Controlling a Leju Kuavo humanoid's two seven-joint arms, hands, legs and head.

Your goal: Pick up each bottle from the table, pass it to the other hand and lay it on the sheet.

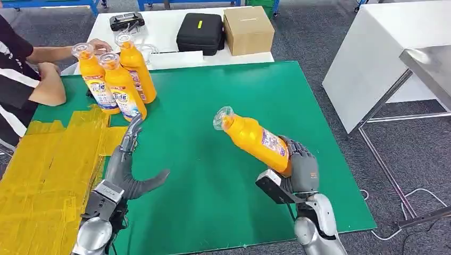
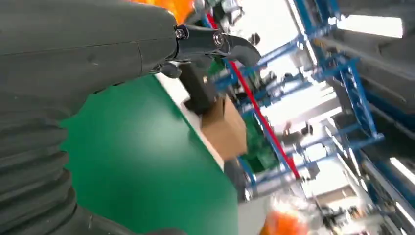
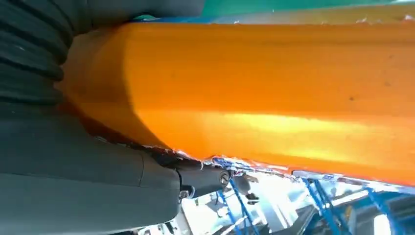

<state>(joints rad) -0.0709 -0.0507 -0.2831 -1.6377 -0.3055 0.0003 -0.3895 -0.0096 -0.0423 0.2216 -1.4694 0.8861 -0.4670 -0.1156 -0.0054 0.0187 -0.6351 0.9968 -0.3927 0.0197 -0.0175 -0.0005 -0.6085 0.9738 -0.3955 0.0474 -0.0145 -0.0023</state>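
An orange bottle (image 1: 255, 139) is gripped at its base by the right hand (image 1: 300, 164), tilted above the green desk (image 1: 213, 175). The left hand (image 1: 130, 170) is held open, empty, beside the yellow sheet (image 1: 48, 170). Three more bottles (image 1: 119, 79) are stood at the desk's far left; label writing cannot be read.

Left hand (image 1: 129, 170) lies spread (thumb out), while right hand (image 1: 299, 166) grips something, raised.
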